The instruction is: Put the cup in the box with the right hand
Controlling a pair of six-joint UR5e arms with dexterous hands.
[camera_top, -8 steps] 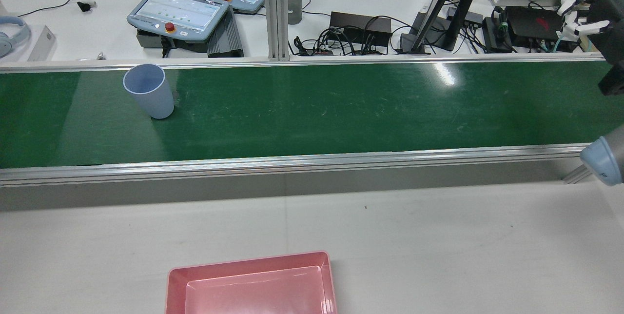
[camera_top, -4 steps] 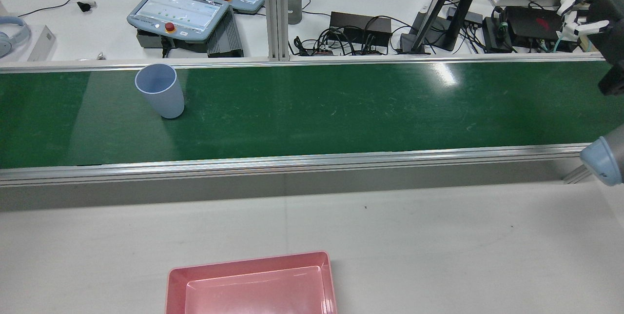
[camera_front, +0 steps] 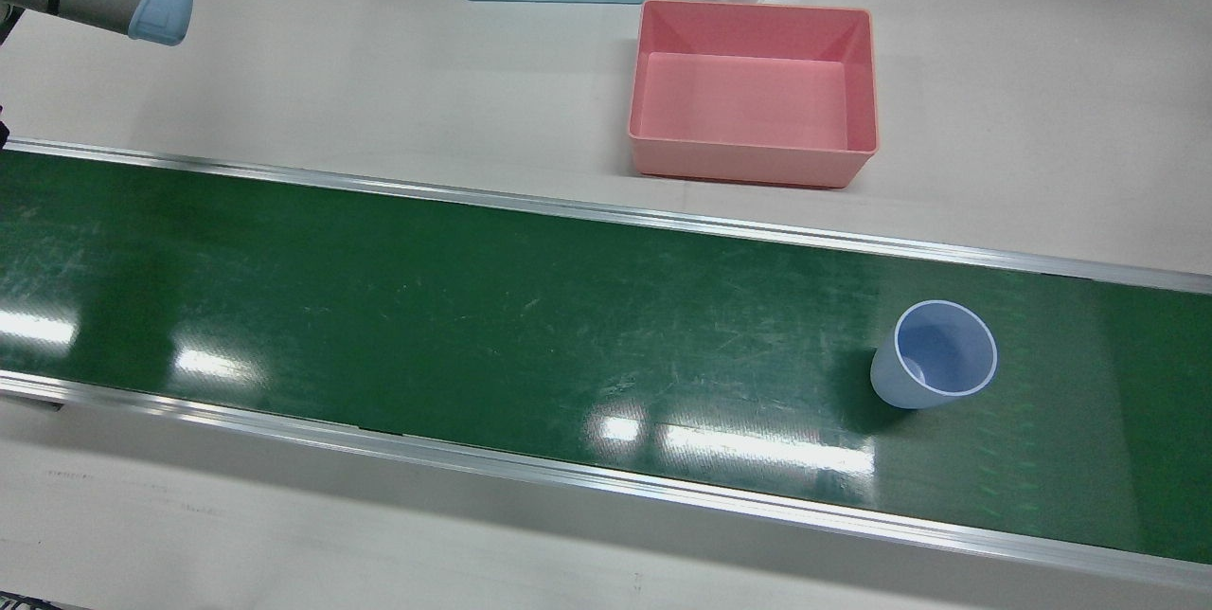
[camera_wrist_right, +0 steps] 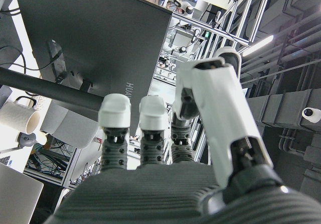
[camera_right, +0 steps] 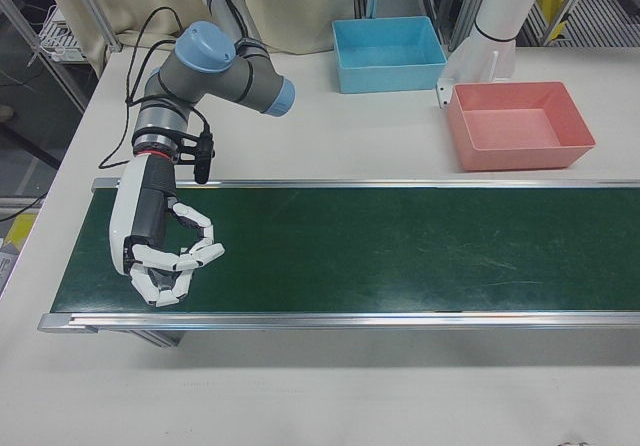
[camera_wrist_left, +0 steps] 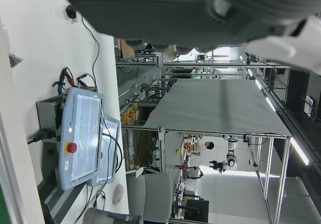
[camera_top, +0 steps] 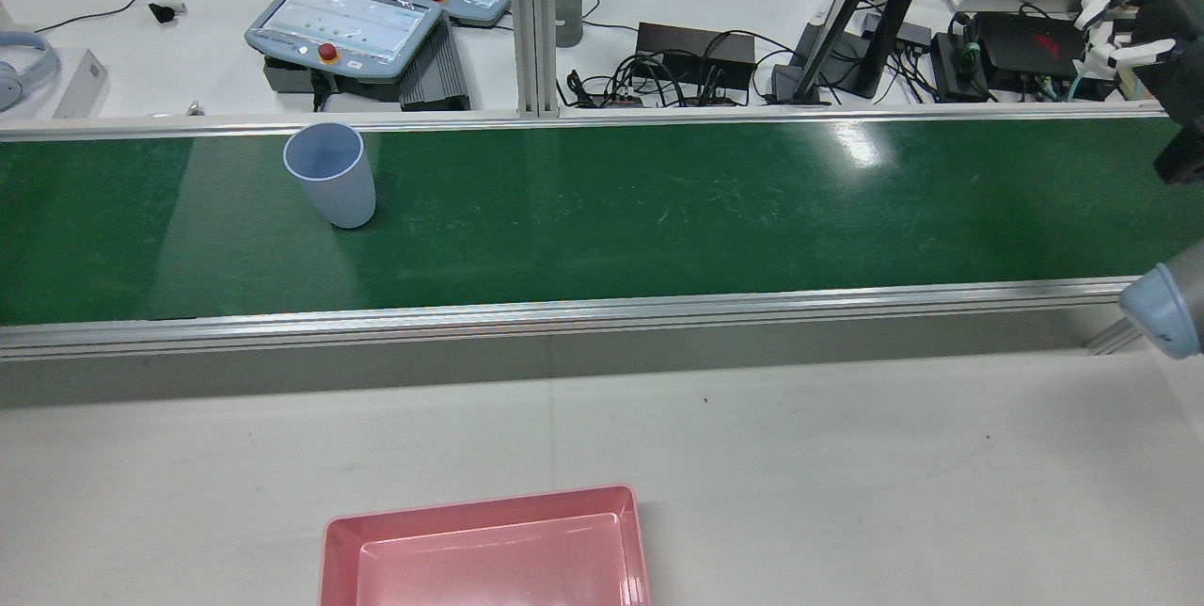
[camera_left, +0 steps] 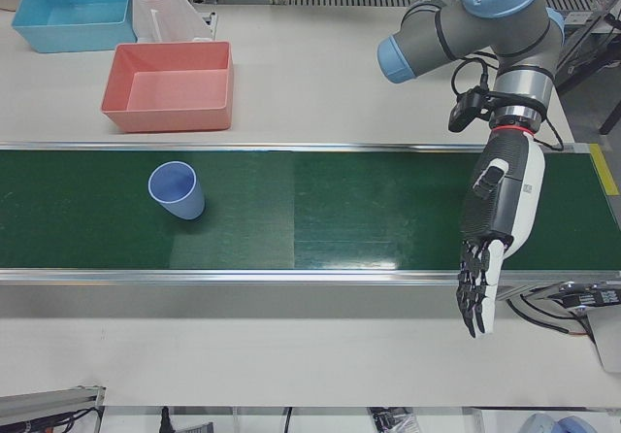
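On glossy green belt [camera_front: 473, 307], smooth tapered blue cup [camera_front: 933, 367]; beside the belt, rectangular pink box [camera_front: 753, 94]

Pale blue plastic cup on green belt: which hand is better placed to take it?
Probably right. The pale blue plastic cup has ridden the green belt toward the robot's right; the right hand waits closed over the belt. The left hand is nearer but upstream.
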